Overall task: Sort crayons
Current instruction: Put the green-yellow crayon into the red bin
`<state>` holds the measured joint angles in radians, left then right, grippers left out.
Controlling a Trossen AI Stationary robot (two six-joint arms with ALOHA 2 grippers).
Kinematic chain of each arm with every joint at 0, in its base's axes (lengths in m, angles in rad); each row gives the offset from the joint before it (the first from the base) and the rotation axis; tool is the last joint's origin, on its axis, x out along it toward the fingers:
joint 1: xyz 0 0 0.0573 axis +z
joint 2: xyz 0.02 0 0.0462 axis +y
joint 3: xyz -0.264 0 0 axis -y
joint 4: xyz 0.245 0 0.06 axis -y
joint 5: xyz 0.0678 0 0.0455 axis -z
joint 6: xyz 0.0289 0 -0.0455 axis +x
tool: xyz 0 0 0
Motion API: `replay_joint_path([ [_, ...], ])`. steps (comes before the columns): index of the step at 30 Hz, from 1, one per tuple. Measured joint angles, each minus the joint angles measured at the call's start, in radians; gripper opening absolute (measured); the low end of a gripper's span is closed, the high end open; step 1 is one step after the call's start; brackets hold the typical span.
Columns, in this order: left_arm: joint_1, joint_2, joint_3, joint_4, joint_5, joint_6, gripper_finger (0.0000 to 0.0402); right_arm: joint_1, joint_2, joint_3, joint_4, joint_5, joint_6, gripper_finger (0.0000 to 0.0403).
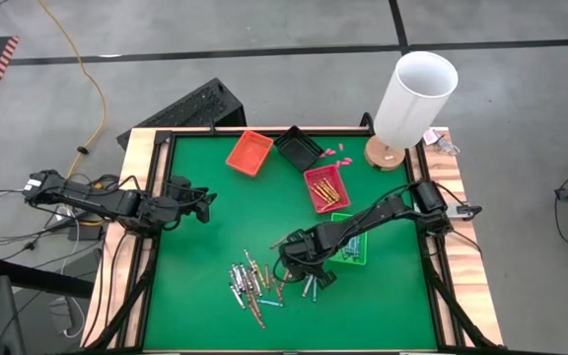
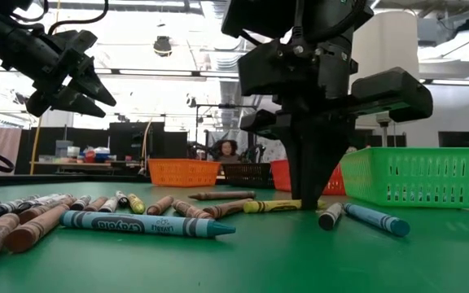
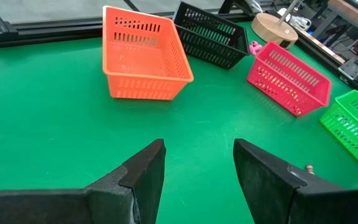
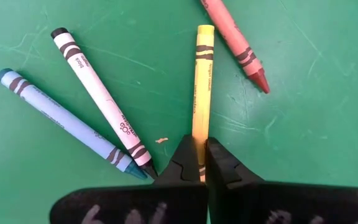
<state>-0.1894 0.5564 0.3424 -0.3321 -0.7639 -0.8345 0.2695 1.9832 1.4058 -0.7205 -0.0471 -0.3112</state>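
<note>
Right gripper (image 4: 199,163) shut at one end of yellow crayon (image 4: 201,87) lying flat mid-table, long axis running straight away from the fingers; left gripper (image 3: 197,177) open, empty.

Robotics lab / workshop floor, not a home: green-topped bench (image 1: 195,296) with a raised wood frame sits on bare grey concrete marked with black tape lines, yellow cable (image 1: 85,74) trailing across it. Low view shows open ceiling with strip lights and ducting, more cluttered benches and monitors behind, and a person (image 2: 228,149) seated at one.
</note>
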Motion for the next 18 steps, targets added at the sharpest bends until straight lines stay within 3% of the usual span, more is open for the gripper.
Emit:
replay_joint_path([
  [13, 0.0, 0.0, 0.0, 0.0, 0.0, 0.0, 0.018, -0.078, -0.177, 0.0, -0.041, 0.066, 0.082, 0.0001],
  [18, 0.0, 0.0, 0.0, 0.0, 0.0, 0.0, 0.018, -0.135, -0.253, 0.001, -0.05, 0.19, 0.221, 0.0001],
])
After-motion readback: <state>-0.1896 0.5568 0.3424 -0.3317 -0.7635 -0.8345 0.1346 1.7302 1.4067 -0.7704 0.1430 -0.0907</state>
